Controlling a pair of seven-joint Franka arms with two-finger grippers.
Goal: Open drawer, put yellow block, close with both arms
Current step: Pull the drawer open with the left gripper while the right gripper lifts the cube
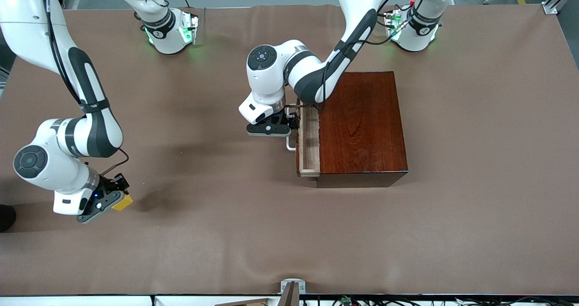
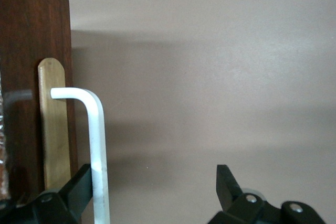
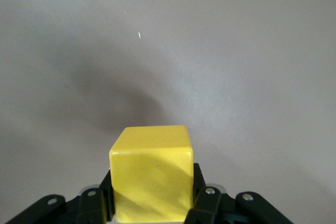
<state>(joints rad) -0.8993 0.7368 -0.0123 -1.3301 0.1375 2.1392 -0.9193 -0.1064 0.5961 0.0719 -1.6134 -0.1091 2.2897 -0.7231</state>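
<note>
The reddish-brown wooden box [image 1: 362, 125] stands mid-table. Its drawer [image 1: 310, 143] is pulled out a little, showing a strip of light wood tray. My left gripper [image 1: 291, 124] is at the drawer's white handle [image 1: 289, 145]. In the left wrist view the gripper [image 2: 152, 190] is open, and the handle bar [image 2: 98, 145] runs between its fingers, close against one finger, in front of the dark drawer front [image 2: 26, 35]. My right gripper [image 1: 116, 193] is toward the right arm's end of the table, raised over the cloth. It is shut [image 3: 151, 195] on the yellow block [image 3: 151, 174], which also shows in the front view [image 1: 124, 202].
A brown cloth [image 1: 217, 170] covers the table between the block and the drawer. A small metal bracket [image 1: 292, 285] sits at the table edge nearest the front camera.
</note>
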